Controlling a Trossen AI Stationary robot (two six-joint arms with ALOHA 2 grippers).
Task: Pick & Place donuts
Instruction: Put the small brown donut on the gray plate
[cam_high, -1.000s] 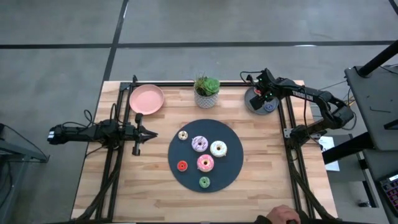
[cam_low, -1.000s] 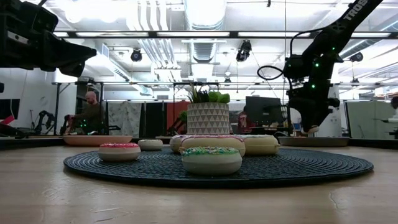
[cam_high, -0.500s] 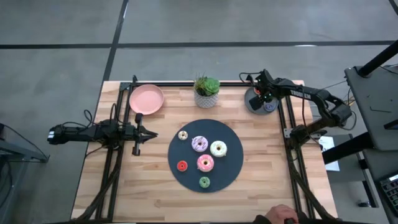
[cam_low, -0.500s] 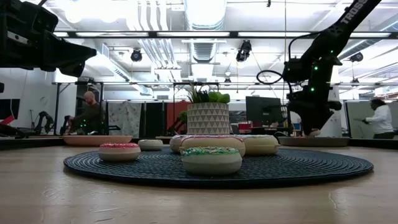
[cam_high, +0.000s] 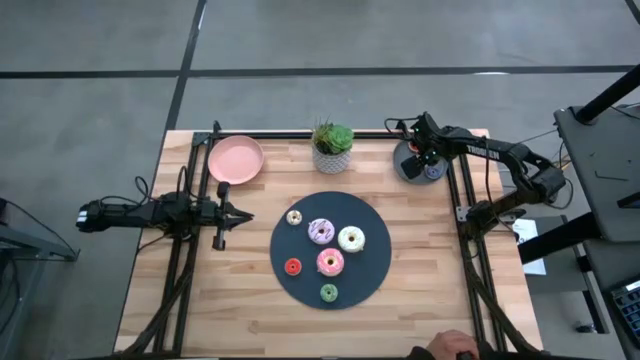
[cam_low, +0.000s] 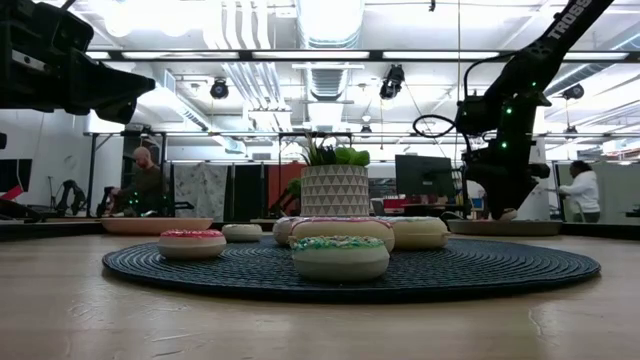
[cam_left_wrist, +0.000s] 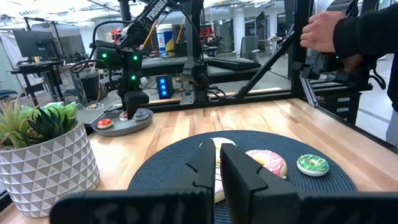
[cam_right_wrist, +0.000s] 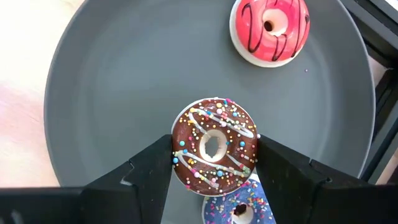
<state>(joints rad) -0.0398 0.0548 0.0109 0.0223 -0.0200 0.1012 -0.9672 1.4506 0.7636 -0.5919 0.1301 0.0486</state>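
Six donuts lie flat on the dark round mat (cam_high: 370, 275): cream (cam_high: 294, 217), purple-white (cam_high: 321, 231), white (cam_high: 351, 239), red (cam_high: 293, 266), pink (cam_high: 330, 262) and green (cam_high: 329, 293). My right gripper (cam_right_wrist: 214, 180) hangs over the grey plate (cam_right_wrist: 112, 93) at the table's far right and is shut on a brown sprinkled donut (cam_right_wrist: 214, 146). A red donut (cam_right_wrist: 269, 25) lies on that plate. A blue donut (cam_right_wrist: 239, 210) shows partly under the brown one. My left gripper (cam_high: 238, 214) waits shut above the table's left side, pointing at the mat. My right gripper pinches the brown donut by its outer rim, one finger on each opposite side (cam_right_wrist: 176, 155), coming from above and pointing down. The donut sits level between the fingers, hole up, just above the grey plate and partly over the blue donut.
A pink plate (cam_high: 236, 159) and a potted plant (cam_high: 333, 148) stand along the far edge. Black frame rails (cam_high: 180, 270) run down both sides of the table. A person's hand (cam_high: 450, 346) shows at the near edge. Bare wood lies left and right of the mat.
My right gripper, still shut on the brown donut, has drifted slightly toward the table's right edge over the grey plate. The donuts on the mat have stayed put.
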